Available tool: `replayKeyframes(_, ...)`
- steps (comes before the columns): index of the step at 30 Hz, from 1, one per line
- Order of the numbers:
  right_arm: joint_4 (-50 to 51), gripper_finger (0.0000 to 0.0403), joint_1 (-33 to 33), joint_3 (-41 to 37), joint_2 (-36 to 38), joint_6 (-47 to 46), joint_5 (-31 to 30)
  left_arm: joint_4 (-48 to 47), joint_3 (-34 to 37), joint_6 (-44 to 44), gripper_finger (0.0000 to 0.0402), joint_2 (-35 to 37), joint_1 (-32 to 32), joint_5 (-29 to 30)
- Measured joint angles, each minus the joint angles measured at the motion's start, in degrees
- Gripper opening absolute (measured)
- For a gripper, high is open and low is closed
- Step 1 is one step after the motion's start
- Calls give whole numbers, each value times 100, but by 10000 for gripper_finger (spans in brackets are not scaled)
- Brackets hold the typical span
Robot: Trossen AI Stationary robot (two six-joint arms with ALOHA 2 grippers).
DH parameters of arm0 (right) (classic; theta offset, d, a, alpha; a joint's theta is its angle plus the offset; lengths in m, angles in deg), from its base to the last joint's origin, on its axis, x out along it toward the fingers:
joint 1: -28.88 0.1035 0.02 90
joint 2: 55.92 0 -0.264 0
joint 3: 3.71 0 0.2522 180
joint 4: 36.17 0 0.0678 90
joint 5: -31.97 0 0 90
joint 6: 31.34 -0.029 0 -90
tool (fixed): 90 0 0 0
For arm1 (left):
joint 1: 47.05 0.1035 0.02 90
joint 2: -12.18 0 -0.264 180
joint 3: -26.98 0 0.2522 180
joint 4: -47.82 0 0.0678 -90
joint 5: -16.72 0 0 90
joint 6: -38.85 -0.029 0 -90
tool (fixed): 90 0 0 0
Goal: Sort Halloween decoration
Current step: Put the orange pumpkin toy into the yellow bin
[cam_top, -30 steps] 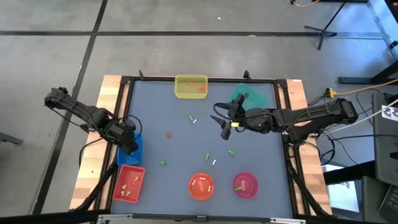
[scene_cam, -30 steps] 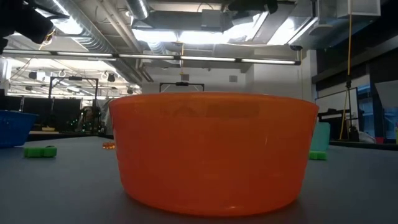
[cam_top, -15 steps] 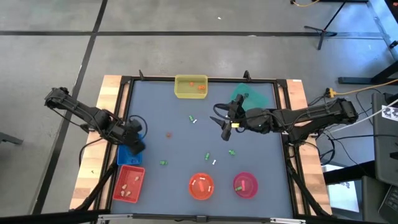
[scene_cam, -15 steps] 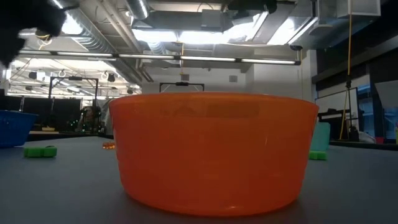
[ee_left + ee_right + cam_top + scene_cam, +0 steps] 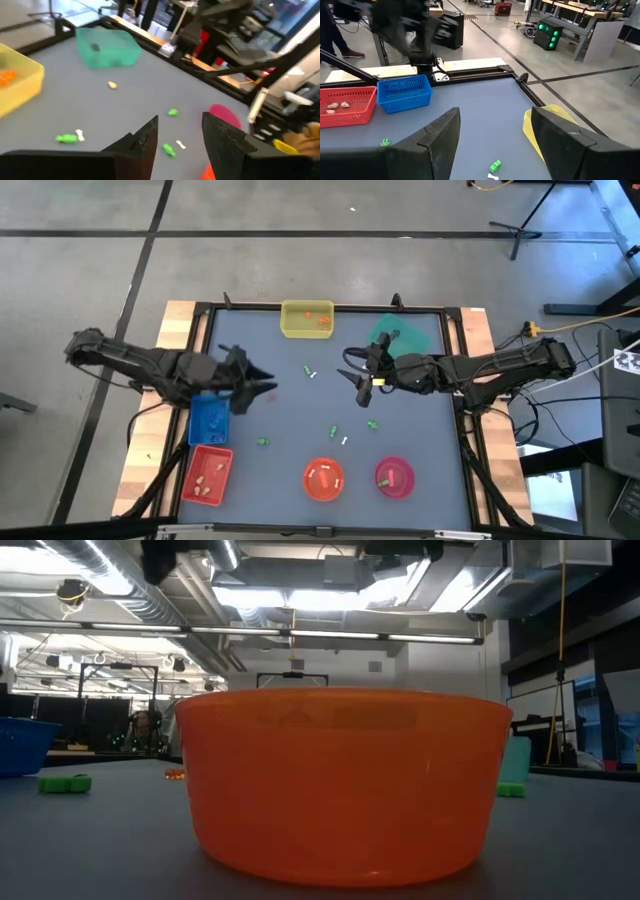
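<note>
High view is showing the left gripper (image 5: 262, 380) reaching with parted, empty fingers toward the orange trinket (image 5: 270, 394); it should be lowering straight over it, while the right gripper (image 5: 350, 370) is waiting wide open and empty.

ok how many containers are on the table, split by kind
baskets: 2, the blue basket and the red basket
trays: 2, the yellow tray and the green tray
bowls: 2, the orange bowl and the pink bowl
total: 6
</note>
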Motion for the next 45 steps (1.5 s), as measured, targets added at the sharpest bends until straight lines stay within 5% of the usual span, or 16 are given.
replayKeyframes(9, 0, 246, 0, 0, 0, 29, 17, -44, 0, -644, 138, -986, 1872, -1816)
replayKeyframes(15, 0, 246, 0, 0, 0, 35, 15, -865, 0, -1253, 138, -2038, 2428, -2865)
replayKeyframes(20, 0, 246, 0, 0, 0, 41, 9, -1729, 2, -2253, 138, -2753, 2417, -2782)
replayKeyframes(27, 2, 246, -4, 0, 0, 44, -5, -1796, 2, -3057, 136, -3424, 2277, -2431)
replayKeyframes(45, 444, 246, -2, 0, -2, 44, -5, -1815, 4, -3226, 135, -3750, 1960, -2424)
